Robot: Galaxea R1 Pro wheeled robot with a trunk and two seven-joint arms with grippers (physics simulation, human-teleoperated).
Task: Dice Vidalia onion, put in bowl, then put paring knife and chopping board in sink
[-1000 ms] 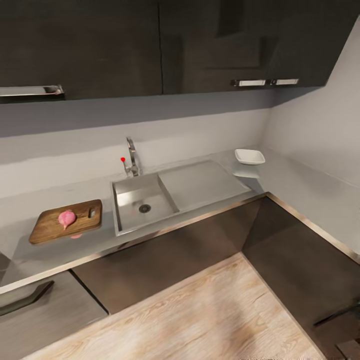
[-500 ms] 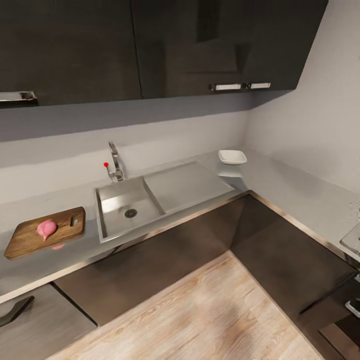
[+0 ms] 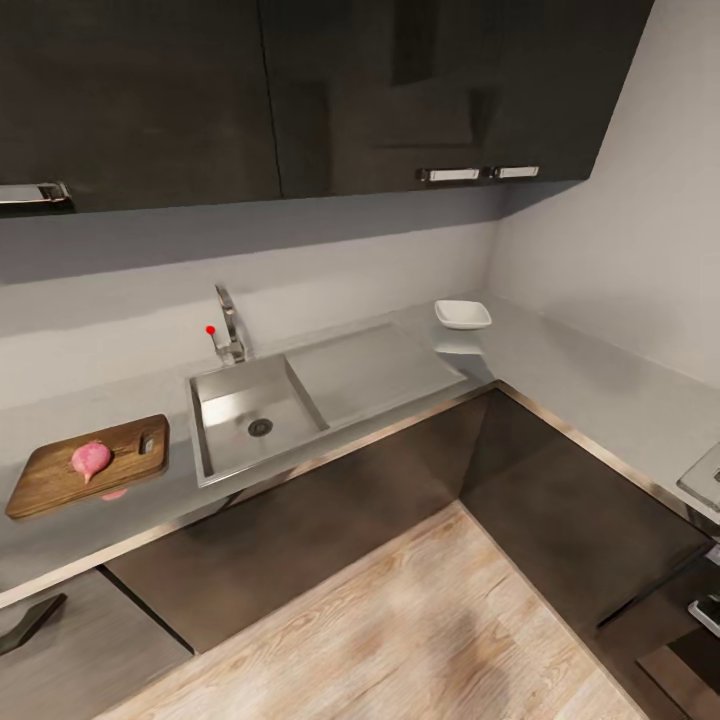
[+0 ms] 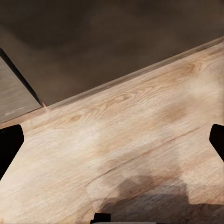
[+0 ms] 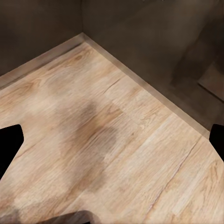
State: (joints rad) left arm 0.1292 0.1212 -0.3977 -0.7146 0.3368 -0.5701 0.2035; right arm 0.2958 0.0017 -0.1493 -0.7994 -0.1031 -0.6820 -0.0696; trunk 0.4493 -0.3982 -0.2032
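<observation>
The Vidalia onion (image 3: 90,457) already lies whole on the chopping board (image 3: 60,478), left of the sink (image 3: 225,405). Dicing, filling the far-right bowl (image 3: 462,315), and sinking tools remain. Both grippers (image 4: 112,144) (image 5: 112,149) hang spread above the floor (image 3: 420,630).

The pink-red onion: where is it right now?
In the head view, the pink-red rounded onion lies on the brown wooden chopping board, left of the grey steel sink.

Pretty clearly a home kitchen: it had an L-shaped grey countertop (image 3: 590,370) with a steel sink (image 3: 255,415) and chrome tap (image 3: 229,325), dark cabinets (image 3: 300,90) above and below, and a wood-plank floor (image 3: 420,620).
</observation>
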